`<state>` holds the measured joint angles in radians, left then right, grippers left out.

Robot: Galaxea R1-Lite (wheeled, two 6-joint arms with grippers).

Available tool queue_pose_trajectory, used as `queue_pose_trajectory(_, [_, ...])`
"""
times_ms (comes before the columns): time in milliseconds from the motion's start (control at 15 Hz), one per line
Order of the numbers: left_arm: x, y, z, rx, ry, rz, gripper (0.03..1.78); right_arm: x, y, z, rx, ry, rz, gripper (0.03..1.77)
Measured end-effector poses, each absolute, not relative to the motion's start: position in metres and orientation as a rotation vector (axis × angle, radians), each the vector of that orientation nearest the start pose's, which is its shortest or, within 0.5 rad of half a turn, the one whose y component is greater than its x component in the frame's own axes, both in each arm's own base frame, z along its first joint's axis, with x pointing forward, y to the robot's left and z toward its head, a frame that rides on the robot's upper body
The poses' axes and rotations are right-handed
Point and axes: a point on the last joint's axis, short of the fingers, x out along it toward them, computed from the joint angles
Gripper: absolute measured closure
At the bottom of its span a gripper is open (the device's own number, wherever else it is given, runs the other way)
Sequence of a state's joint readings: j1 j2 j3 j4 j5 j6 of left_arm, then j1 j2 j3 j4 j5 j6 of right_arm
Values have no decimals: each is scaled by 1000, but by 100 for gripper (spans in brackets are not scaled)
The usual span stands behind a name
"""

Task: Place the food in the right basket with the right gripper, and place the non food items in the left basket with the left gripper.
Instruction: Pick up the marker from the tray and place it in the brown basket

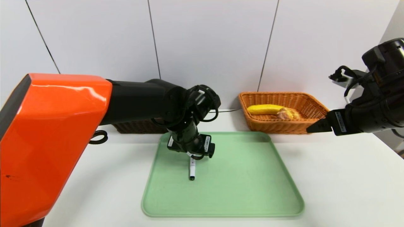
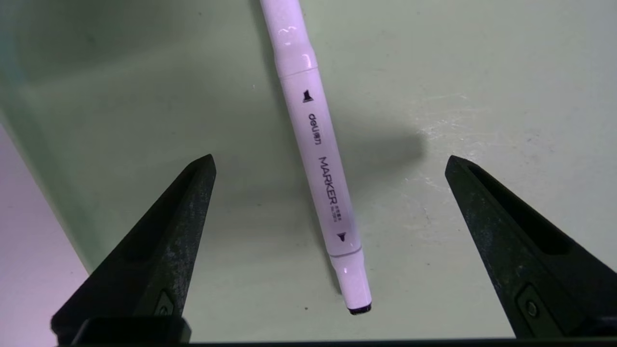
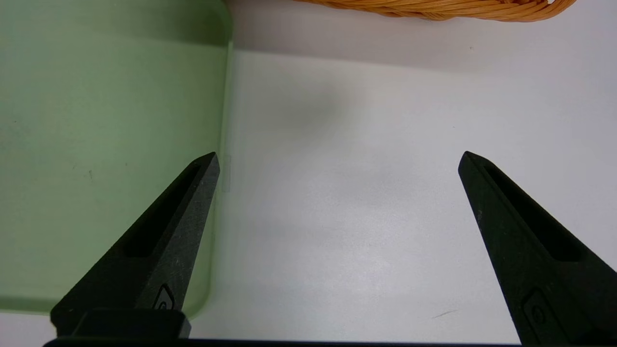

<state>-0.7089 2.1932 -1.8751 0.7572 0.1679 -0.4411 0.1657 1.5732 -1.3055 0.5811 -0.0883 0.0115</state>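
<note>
Head view: left gripper (image 1: 191,156) lowered over the green tray (image 1: 252,195), near its far-left part, directly above the marker pen (image 1: 192,170), which lies flat pointing toward the tray's near edge. Fingers hidden here under the wrist. Right gripper (image 1: 315,127) parked above the counter (image 1: 347,189) off the tray's right edge, just in front of the orange basket (image 1: 284,127). Banana (image 1: 263,109) and bread roll (image 1: 288,113) already inside that basket. Dark basket (image 1: 139,126) at the far-left of the counter, mostly masked by the left arm; contents not visible.

Left wrist view: left gripper (image 2: 330,161) spread wide, the marker pen (image 2: 318,159) lying slanted between the fingers (image 2: 173,231), touched by neither. Printed lettering legible only here.

Right wrist view: right gripper (image 3: 340,159) also wide open and empty, over bare counter (image 3: 361,193) beside the tray's edge (image 3: 219,144); basket rim (image 3: 434,7) just beyond.

Likely trouble: slim, round barrel lying at a slant to the fingers, so closing could roll or swivel it out; too shallow a descent would pinch nothing, too deep would jam the tips on the tray.
</note>
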Motion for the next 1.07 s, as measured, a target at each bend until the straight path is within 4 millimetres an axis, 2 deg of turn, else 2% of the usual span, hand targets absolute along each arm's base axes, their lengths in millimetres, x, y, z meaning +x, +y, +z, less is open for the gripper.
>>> queue_pose_trajectory(667, [322,-268,157,73,1084,-241,12,255,39,248,-98,848,61,9])
queue_pose_trajectory(733, [323,-267,156,73,1085,-239,23,255,39,248,-98,848,61,9])
queue_pose_trajectory(933, [324,-268,155,56,1085,-230,72,255,39,248,-99,849,62,9])
queue_pose_trajectory(1067, [324,-269,154,56,1088,-230,92,255,39,248,-98,848,61,9])
